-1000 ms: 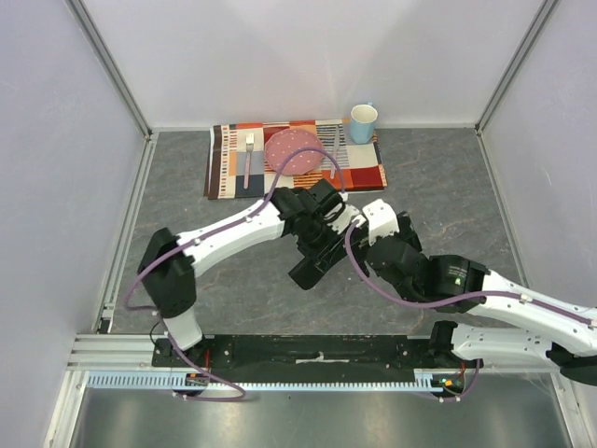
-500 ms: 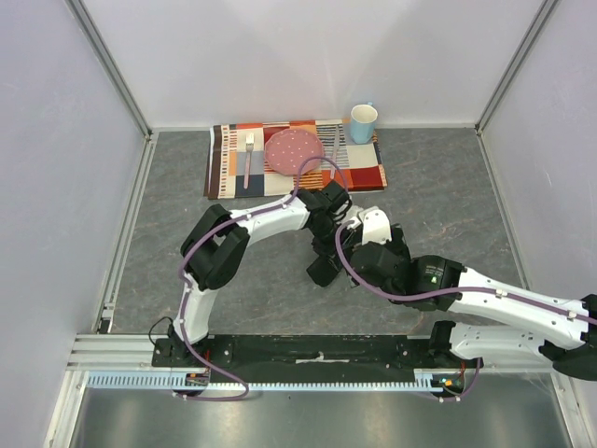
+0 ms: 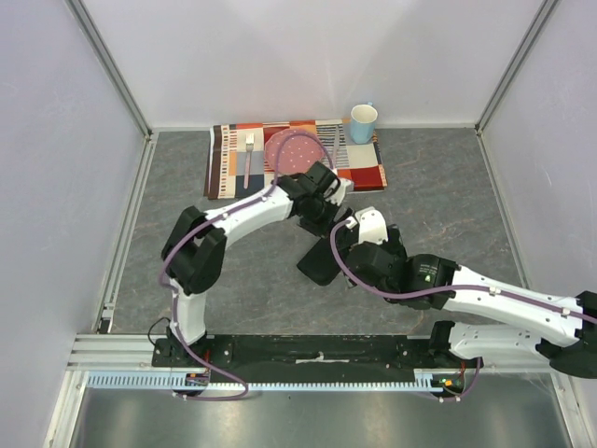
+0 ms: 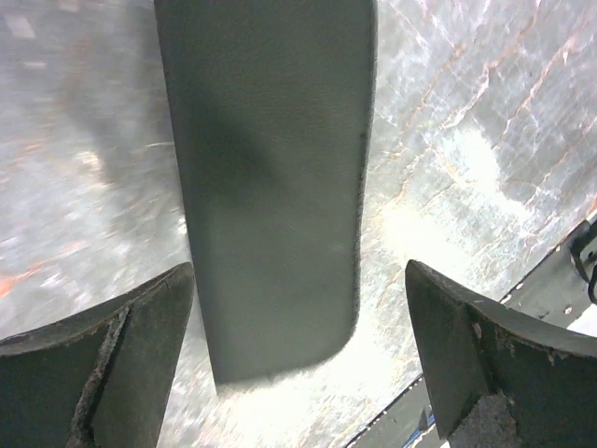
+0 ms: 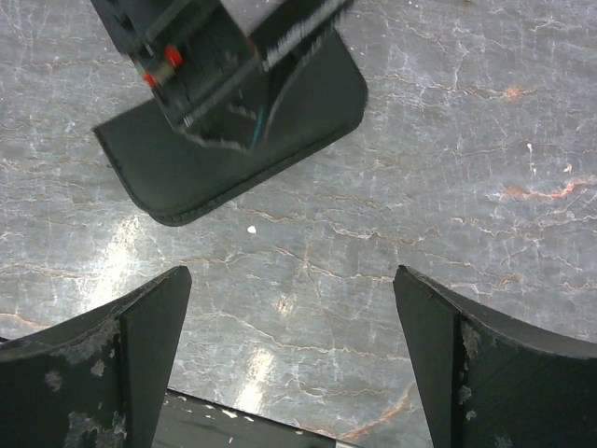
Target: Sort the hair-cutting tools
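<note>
The hair-cutting tools are out of view. A flat black zip case [image 3: 321,261] lies on the grey table. My left gripper [image 3: 328,207] hangs over the case's far end, open, with nothing between its fingers. In the left wrist view the case [image 4: 270,187] lies flat below the spread gripper [image 4: 298,373], apart from both fingers. My right gripper [image 3: 359,261] is just right of the case, open and empty. The right wrist view shows the case [image 5: 308,107] at upper left, partly covered by the left gripper [image 5: 219,70], and bare table between my right gripper's [image 5: 294,364] fingers.
A striped placemat [image 3: 364,175] lies at the back with a fork [image 3: 248,157], a pink plate [image 3: 291,151] and a knife on it. A blue cup [image 3: 363,122] stands at its far right corner. Grey walls close in three sides.
My left gripper has opened and let go of the black case, then drawn back toward the placemat. The case now lies flat. The right arm has shifted slightly left.
</note>
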Controlling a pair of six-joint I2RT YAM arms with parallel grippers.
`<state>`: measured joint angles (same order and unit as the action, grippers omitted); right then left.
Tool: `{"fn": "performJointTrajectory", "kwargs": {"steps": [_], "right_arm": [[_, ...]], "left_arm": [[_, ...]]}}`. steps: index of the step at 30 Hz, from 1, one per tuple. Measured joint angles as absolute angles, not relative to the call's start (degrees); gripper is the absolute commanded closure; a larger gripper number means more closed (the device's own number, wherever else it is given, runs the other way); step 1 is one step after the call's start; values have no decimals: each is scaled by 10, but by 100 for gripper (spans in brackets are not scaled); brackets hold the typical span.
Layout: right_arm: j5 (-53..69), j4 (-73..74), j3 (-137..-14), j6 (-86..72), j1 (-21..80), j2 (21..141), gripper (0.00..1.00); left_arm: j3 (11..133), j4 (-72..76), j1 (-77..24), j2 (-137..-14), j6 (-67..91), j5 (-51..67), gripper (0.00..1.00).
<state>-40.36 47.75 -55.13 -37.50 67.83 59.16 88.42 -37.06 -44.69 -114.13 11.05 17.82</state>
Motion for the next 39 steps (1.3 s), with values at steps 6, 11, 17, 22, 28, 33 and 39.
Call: {"fn": "performJointTrajectory", "kwargs": {"steps": [6, 11, 17, 22, 28, 33, 39], "right_arm": [[-416, 484, -586, -375, 678, 622, 2], [-421, 488, -647, -368, 666, 667, 2], [-424, 485, -735, -343, 642, 732, 2], [-435, 476, -775, -334, 611, 765, 2], [-471, 477, -778, -329, 522, 787, 2], [-508, 477, -780, -317, 515, 780, 2], [-535, 477, -780, -305, 509, 754, 2]], "left_arm": [[880, -378, -415, -1030, 119, 70, 0], [838, -370, -406, -905, 120, -29, 0], [754, -335, -403, -755, 120, -88, 0], [699, -328, -392, -682, 127, -121, 0], [609, -329, -390, -577, 141, -154, 0], [588, -329, -390, -521, 150, -171, 0], [561, -326, -390, -482, 156, -187, 0]]}}
